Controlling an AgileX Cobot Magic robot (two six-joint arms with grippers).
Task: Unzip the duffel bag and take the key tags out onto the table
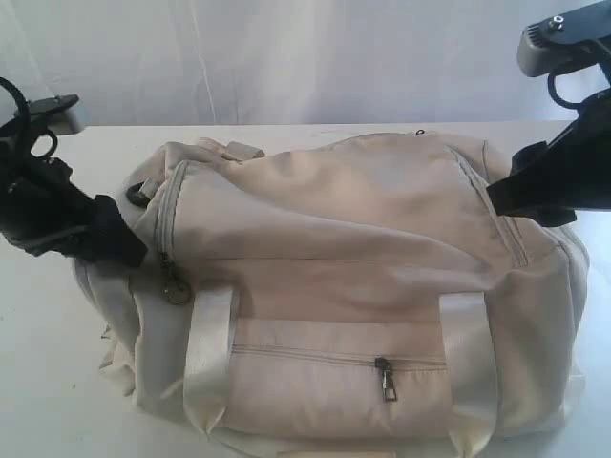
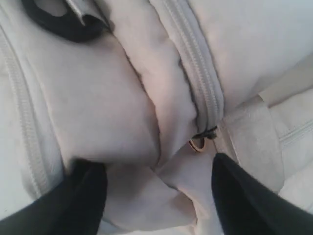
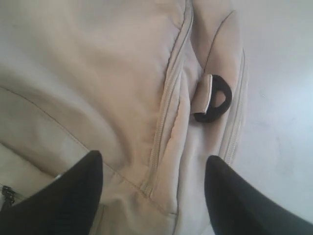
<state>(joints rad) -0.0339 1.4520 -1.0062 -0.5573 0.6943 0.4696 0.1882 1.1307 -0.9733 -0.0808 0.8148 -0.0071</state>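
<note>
The cream duffel bag lies zipped shut across the white table, its front pocket zipper pull facing the camera. My left gripper is open at the bag's left end, its fingers straddling a fold of fabric just short of the main zipper's metal pull. My right gripper is open over the bag's right end, above the zipper's closed end and near a black strap ring. The key tags are hidden.
Pale webbing handles hang down the bag's front. A black strap ring sits at the left end. A white curtain backs the table. Bare tabletop shows beside the bag's right end.
</note>
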